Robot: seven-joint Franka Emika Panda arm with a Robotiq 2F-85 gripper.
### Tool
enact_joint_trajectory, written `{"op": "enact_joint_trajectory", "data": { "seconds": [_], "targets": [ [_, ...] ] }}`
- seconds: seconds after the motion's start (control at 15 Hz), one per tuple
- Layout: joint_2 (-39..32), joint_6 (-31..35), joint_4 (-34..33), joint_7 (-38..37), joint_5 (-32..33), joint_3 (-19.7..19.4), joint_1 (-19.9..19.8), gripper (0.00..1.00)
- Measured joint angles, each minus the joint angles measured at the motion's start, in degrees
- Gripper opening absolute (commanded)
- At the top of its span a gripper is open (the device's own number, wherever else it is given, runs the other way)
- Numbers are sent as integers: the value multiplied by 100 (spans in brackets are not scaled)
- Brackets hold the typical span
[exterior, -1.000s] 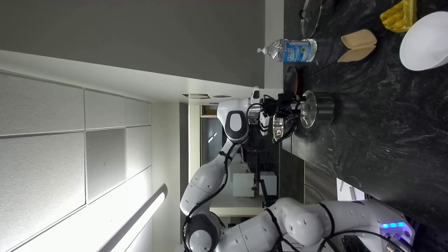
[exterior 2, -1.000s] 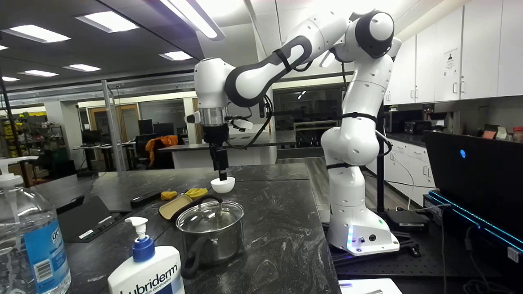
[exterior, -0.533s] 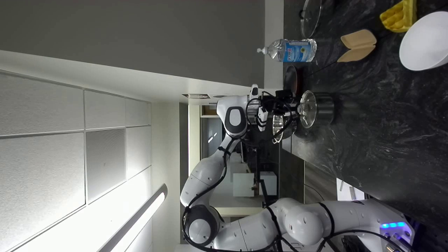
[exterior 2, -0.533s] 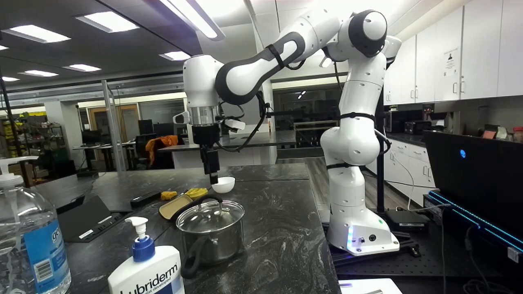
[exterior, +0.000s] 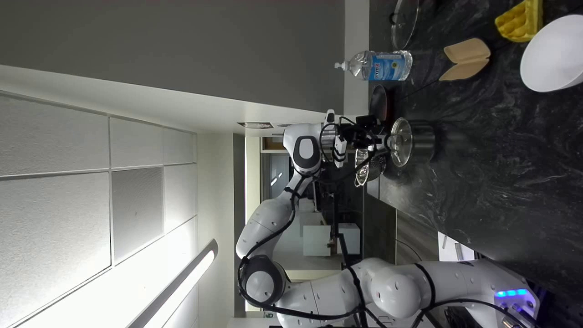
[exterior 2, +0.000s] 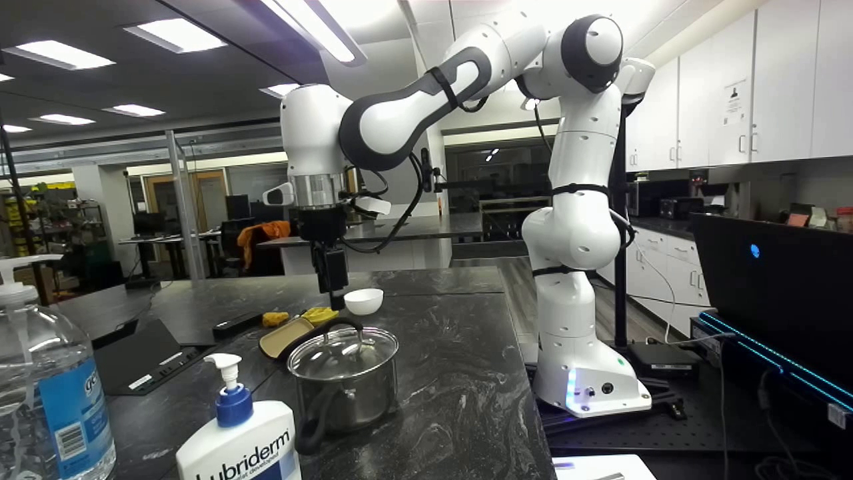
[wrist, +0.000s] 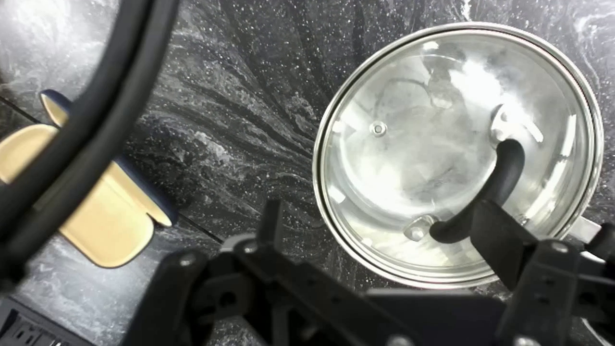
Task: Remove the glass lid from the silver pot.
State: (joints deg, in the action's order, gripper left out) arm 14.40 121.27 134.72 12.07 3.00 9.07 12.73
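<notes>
The glass lid (exterior 2: 345, 353) has a metal rim and a dark arched handle. It sits on the silver pot (exterior 2: 356, 403), which has a dark side handle. Both show in an exterior view turned on its side, the lid (exterior: 401, 143) over the pot (exterior: 423, 142). My gripper (exterior 2: 336, 300) points down above the lid. In the wrist view my gripper (wrist: 384, 226) is open, fingers wide apart and nothing between them. The right finger overlaps the handle of the lid (wrist: 423, 144); whether it touches cannot be told. The pot's body is mostly hidden under the lid there.
A white bowl (exterior 2: 364, 301), yellow pieces (exterior 2: 320, 315) and a tan tray (exterior 2: 283, 337) lie near the pot. A lotion bottle (exterior 2: 240, 440) and clear bottle (exterior 2: 66, 393) stand in front. Another glass lid (exterior: 405, 23) lies farther along the counter. A dark laptop-like device (exterior 2: 143, 360) lies left.
My gripper has moved left in an exterior view, staying near the lid. The fingers appear slightly lower in that picture. The pot and lid have not moved.
</notes>
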Motion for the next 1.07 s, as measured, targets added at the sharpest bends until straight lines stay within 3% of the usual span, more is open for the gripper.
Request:
{"op": "enact_joint_trajectory", "data": {
  "seconds": [0.53, 1.07],
  "targets": [
    [-416, -54, -376, -147, -24, 173, 44, 100],
    [-839, -257, -725, -1068, -149, 298, 57, 100]
  ]
}}
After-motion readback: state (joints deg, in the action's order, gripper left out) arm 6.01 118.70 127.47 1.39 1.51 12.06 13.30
